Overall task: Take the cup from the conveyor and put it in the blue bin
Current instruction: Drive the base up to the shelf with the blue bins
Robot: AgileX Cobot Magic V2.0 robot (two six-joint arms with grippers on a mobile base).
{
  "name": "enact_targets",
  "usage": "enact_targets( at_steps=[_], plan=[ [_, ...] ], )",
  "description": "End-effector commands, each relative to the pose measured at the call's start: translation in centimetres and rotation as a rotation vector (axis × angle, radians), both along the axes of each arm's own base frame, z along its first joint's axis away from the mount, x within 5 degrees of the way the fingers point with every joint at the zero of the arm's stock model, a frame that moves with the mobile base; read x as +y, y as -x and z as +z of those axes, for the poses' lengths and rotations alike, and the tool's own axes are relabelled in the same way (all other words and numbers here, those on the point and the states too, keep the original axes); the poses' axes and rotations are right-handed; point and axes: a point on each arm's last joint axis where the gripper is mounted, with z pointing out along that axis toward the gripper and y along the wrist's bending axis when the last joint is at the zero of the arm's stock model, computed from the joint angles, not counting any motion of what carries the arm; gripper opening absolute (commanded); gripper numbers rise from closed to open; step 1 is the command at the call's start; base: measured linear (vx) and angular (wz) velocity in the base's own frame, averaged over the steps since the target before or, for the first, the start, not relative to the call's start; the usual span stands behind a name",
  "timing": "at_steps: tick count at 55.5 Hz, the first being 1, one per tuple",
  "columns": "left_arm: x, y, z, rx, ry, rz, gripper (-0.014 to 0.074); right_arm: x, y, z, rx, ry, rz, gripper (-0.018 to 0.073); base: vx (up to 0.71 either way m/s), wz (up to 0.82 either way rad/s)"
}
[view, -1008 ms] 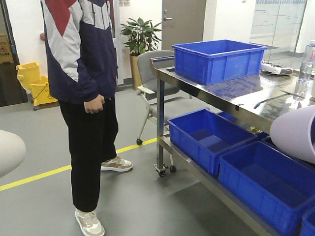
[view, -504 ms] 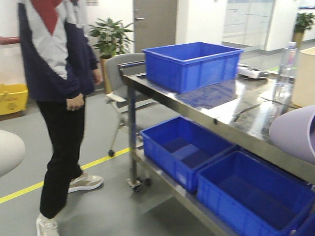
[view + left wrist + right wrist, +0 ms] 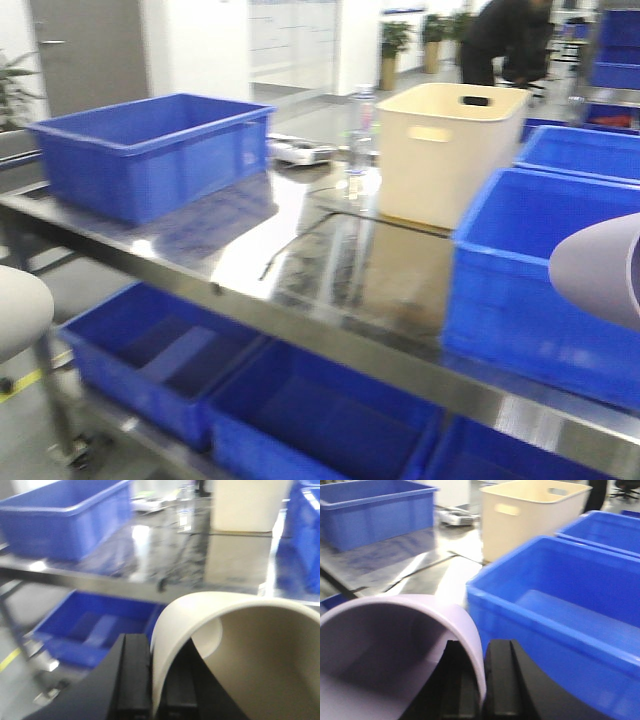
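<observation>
Left jaws: clenched on the wall of a cream round plastic cup. I see one black finger outside the wall and the other inside.
Right jaws: clenched the same way on a lavender round plastic cup, wall pinched between two black fingers.
Cup pose: both lie on their sides in the grip, mouths towards the wrist cams. Both are off the worktop.
Blue bin: large bright-blue rectangular plastic crate on the steel worktop, just beside the lavender cup on its right. I can't tell if they touch.
Front cam: lavender cup pokes in at the right edge, cream cup at the left edge.
Other crates: a second blue crate stands at the far left of the worktop, with more blue crates on the shelf below.
Middle: cream plastic tub with handle cut-outs, behind the blue bin.
Bottle: clear plastic bottle, upright, left of the tub.
Image: motion blur in all views, fine detail unreadable.
</observation>
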Motion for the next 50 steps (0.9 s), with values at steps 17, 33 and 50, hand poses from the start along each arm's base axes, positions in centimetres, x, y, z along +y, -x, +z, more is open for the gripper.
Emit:
enact_targets(
  at_steps=[17, 33, 50],
  plan=[
    [0.12, 0.16, 1.66, -0.107, 0.036, 0.020, -0.0007, -0.06, 0.47, 1.96, -0.131, -0.012, 0.009, -0.0009, 0.26, -0.65],
    [0.12, 0.16, 1.66, -0.107, 0.036, 0.020, -0.0007, -0.06, 0.47, 1.96, -0.131, -0.012, 0.009, -0.0009, 0.25, -0.48],
    [0.12, 0.16, 1.66, -0.107, 0.036, 0.020, -0.0007, -0.06, 0.47, 1.96, -0.131, -0.012, 0.009, -0.0009, 0.22, -0.36]
  ],
)
